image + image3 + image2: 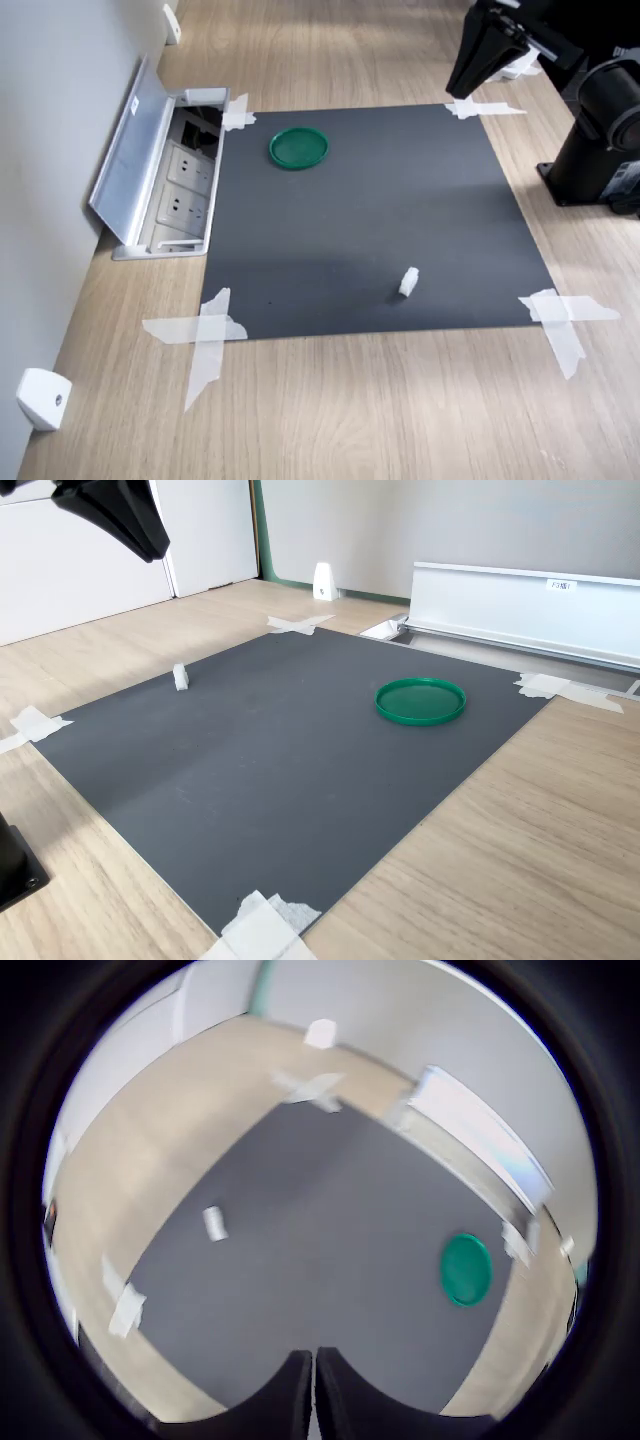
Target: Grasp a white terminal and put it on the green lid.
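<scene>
White terminal [408,281] stands alone on the black mat [370,220], well apart from the green lid [298,147]. Gripper [314,1385] is closed and empty. Terminal looks light, rigid and tippy; pinch low across its flat sides.

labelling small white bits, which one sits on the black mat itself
The white terminal, a tiny block standing alone on the black mat. The white tape strips only hold its corners, and the white bracket sits off it by the wall.

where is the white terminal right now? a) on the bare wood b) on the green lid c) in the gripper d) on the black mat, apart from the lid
d: the white terminal stands on the black mat, well apart from the green lid; the gripper holds nothing.
</scene>
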